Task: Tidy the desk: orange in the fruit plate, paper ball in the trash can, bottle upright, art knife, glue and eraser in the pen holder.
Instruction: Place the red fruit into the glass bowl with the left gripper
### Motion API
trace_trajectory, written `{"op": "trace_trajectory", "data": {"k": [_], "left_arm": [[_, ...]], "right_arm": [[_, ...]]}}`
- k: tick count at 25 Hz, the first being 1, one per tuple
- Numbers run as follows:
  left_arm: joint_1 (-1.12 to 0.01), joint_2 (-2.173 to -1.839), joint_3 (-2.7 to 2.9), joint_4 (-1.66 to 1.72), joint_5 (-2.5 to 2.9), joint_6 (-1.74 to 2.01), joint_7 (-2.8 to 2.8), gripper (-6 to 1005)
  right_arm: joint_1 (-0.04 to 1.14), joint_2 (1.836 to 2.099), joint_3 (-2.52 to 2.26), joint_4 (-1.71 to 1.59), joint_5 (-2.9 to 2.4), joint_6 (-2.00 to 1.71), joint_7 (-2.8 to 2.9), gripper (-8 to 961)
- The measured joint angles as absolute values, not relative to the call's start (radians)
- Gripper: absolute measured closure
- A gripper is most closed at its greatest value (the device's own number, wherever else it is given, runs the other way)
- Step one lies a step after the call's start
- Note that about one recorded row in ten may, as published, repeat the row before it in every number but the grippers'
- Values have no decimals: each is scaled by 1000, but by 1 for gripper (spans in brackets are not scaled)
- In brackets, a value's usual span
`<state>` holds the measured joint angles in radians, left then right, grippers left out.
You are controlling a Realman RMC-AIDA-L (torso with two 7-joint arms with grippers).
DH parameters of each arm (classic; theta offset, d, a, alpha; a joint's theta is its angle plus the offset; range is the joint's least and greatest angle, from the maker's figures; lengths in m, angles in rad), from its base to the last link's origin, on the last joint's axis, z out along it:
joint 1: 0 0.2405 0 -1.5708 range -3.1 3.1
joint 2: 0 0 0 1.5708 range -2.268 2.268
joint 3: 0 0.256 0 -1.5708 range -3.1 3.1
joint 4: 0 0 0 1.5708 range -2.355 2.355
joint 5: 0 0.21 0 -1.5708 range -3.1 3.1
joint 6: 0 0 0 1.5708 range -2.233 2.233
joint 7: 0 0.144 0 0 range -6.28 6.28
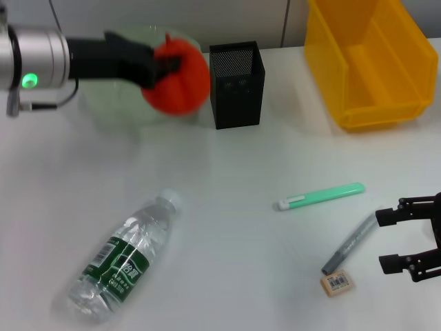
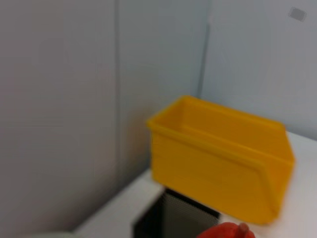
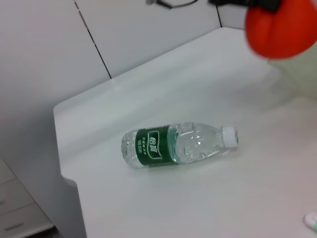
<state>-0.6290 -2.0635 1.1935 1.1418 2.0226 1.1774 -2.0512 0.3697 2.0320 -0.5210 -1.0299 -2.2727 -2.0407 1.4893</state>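
Two arms show in the head view. The left gripper (image 1: 169,65) holds the orange (image 1: 180,77) in its fingers above the fruit plate (image 1: 110,107), which sits by the table's far left edge. Just beside the plate stands the pen holder (image 1: 237,84), and the trash can (image 1: 368,62) sits at the far right corner. The bottle (image 1: 124,258) lies on its side near the front left. A green art knife (image 1: 320,196), a grey stick and the eraser (image 1: 337,283) lie toward the front right, where the right gripper (image 1: 408,238) hovers with fingers wide apart.

From the left wrist, the trash can (image 2: 220,156), the pen holder's rim (image 2: 173,218) and the orange's top (image 2: 228,232) appear.

From the right wrist, the bottle (image 3: 178,145) lies flat and the orange (image 3: 282,27) hangs beyond it.
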Motion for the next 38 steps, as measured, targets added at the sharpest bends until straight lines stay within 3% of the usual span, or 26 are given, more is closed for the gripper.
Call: {"op": "trace_trajectory", "data": {"k": [11, 33, 38], "left_arm": [[-777, -2072, 1173, 968, 2074, 874, -2107, 940], [-789, -2073, 1173, 934, 2234, 744, -2226, 938], [-788, -2072, 1173, 934, 2235, 734, -2223, 737]], "right_arm": [[382, 2040, -533, -1028, -2273, -2040, 1483, 115], [385, 2050, -535, -1025, -2272, -2035, 1473, 115], [389, 2049, -535, -1020, -2273, -2030, 1473, 115]]}}
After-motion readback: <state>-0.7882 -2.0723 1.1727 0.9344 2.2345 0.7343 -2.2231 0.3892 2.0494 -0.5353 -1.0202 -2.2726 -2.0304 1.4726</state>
